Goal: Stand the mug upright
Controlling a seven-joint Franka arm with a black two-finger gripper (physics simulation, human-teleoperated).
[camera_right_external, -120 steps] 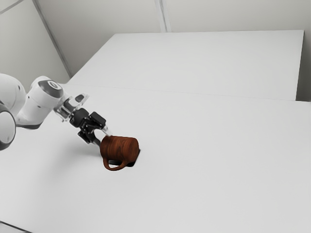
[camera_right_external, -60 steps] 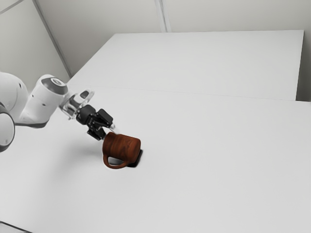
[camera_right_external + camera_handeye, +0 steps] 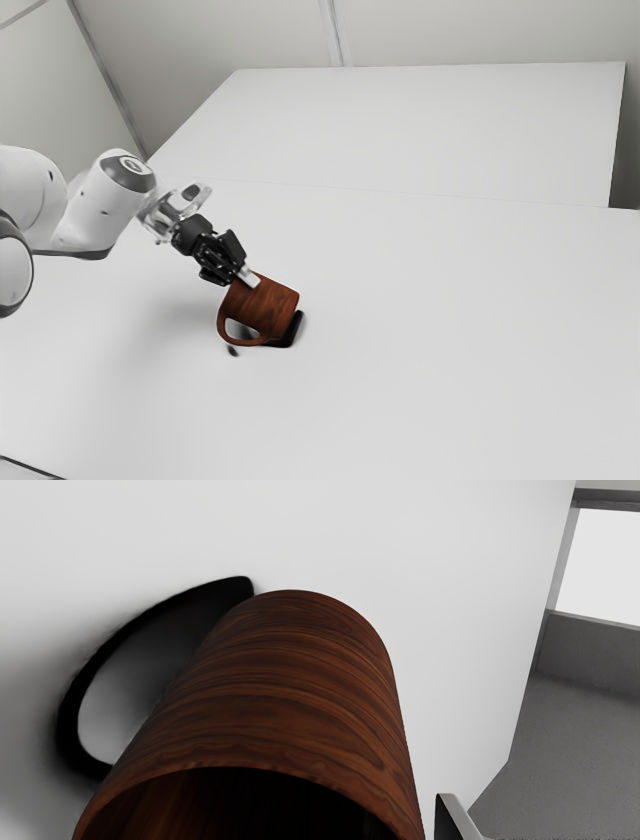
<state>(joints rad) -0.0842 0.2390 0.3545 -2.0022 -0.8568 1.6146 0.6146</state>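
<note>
From where I'm standing, the claw (image 3: 248, 276) is reaching down to the rim of the brown wood-grained mug (image 3: 265, 307); how far open it is, or whether it's gripping anything, I can't tell. The mug is tilting over the white table (image 3: 430, 330), its mouth facing the claw, its handle (image 3: 222, 326) hanging toward the table. A dark shadow (image 3: 292, 333) is lying beneath. The arm (image 3: 95, 212) is bearing a round mark (image 3: 132, 165), too small to read.

The mug (image 3: 268, 306) is over the table (image 3: 450, 350), close by the gripper (image 3: 243, 274), on its exterior view's right. The handle (image 3: 223, 329) is on the mug's exterior view's left side.
</note>
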